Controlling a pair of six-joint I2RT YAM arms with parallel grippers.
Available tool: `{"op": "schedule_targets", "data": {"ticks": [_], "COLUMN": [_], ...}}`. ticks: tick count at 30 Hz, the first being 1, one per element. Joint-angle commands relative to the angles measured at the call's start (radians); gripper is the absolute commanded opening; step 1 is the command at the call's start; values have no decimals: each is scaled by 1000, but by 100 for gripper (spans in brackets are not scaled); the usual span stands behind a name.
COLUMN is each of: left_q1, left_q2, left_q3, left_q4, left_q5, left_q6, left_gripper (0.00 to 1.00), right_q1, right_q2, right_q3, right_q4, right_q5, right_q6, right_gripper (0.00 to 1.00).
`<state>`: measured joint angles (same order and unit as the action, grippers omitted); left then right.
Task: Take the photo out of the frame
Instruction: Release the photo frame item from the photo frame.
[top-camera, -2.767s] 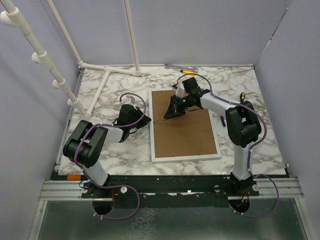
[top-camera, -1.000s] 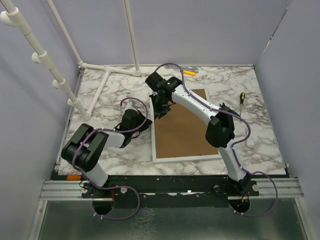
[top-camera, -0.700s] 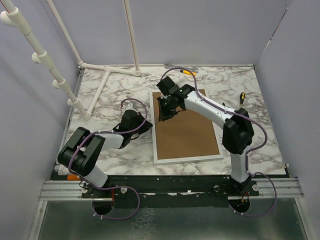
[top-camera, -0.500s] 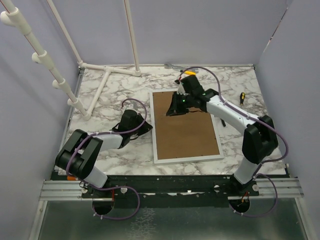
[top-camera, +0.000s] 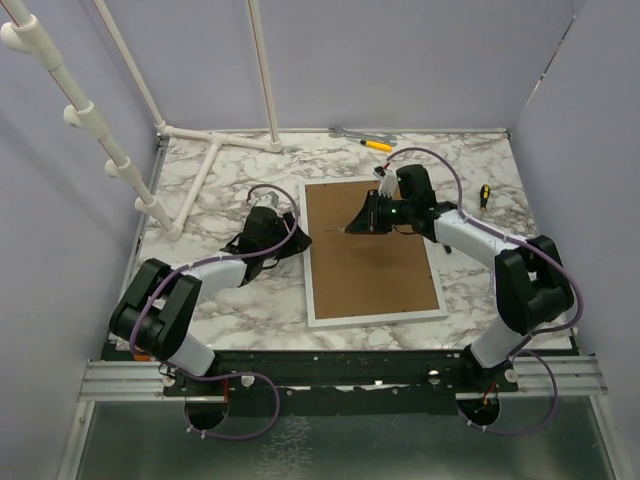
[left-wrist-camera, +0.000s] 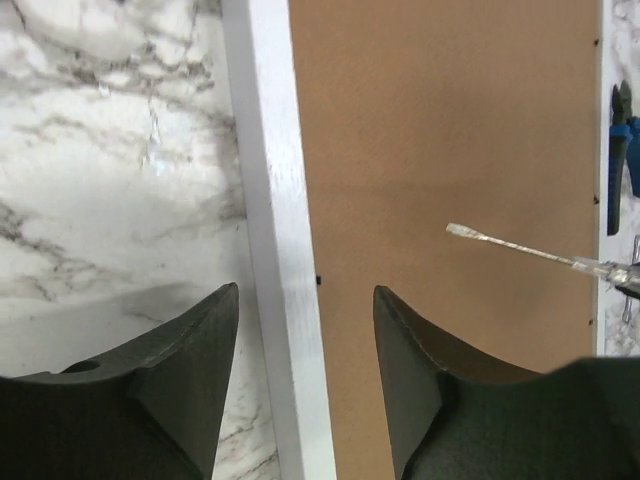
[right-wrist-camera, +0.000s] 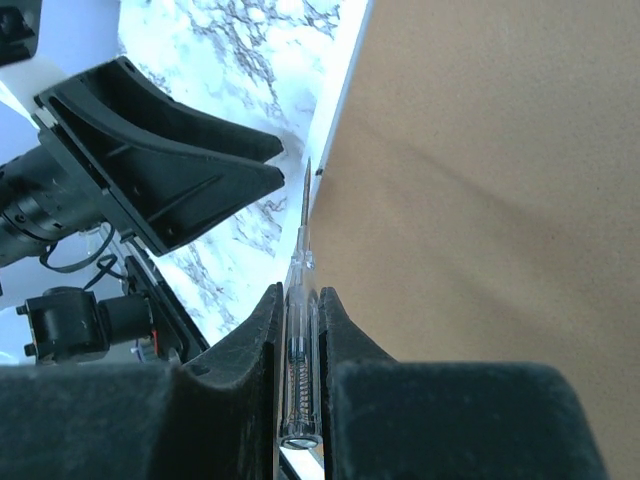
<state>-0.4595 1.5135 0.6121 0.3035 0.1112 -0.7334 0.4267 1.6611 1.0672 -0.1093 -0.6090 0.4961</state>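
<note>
The frame (top-camera: 372, 265) lies face down, its brown fibreboard back up and white border (left-wrist-camera: 275, 220) showing. The photo is hidden under the back. My left gripper (left-wrist-camera: 306, 290) is open, its jaws straddling the frame's left white edge; it also shows in the top view (top-camera: 296, 238) and the right wrist view (right-wrist-camera: 170, 160). My right gripper (right-wrist-camera: 299, 295) is shut on a clear-handled screwdriver (right-wrist-camera: 300, 270) above the upper part of the back (top-camera: 362, 222). The thin blade (left-wrist-camera: 520, 248) points toward the left edge, its tip well short of a small tab there.
A yellow-handled screwdriver (top-camera: 377, 145) and a metal tool (top-camera: 345, 132) lie at the back. A black-and-yellow screwdriver (top-camera: 484, 195) lies right of the frame. Blue pliers (left-wrist-camera: 618, 150) lie by the frame's right edge. A white pipe rack (top-camera: 215, 150) stands at the back left.
My right arm has swung from the frame's upper left corner to the right and now reaches in from the right with the screwdriver. My left gripper has moved closer to the frame's left edge.
</note>
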Motion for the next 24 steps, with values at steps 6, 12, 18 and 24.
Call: {"op": "schedule_targets", "data": {"ticks": [6,12,18,24], "left_q1": [4,18,47,56], "left_q2": [103,212,289,350], "left_q3": [174,299,366,413], "left_q4": [-32,-85,-107,-123], "left_q5": [-99,-162,-153,-116], "left_q6": [126,164,171,179], "left_gripper": [60,59,58,57], "right_q1": [-28,-72,-83,-85], "right_q2": [-83,-113,-166,-179], "right_q3": [-73,-139,-230,-243], "right_q4": [215,312,407,395], "right_q5": [53,54,87,171], "right_q6": [76,169,235,231], "right_gripper": [1,1,1,1]}}
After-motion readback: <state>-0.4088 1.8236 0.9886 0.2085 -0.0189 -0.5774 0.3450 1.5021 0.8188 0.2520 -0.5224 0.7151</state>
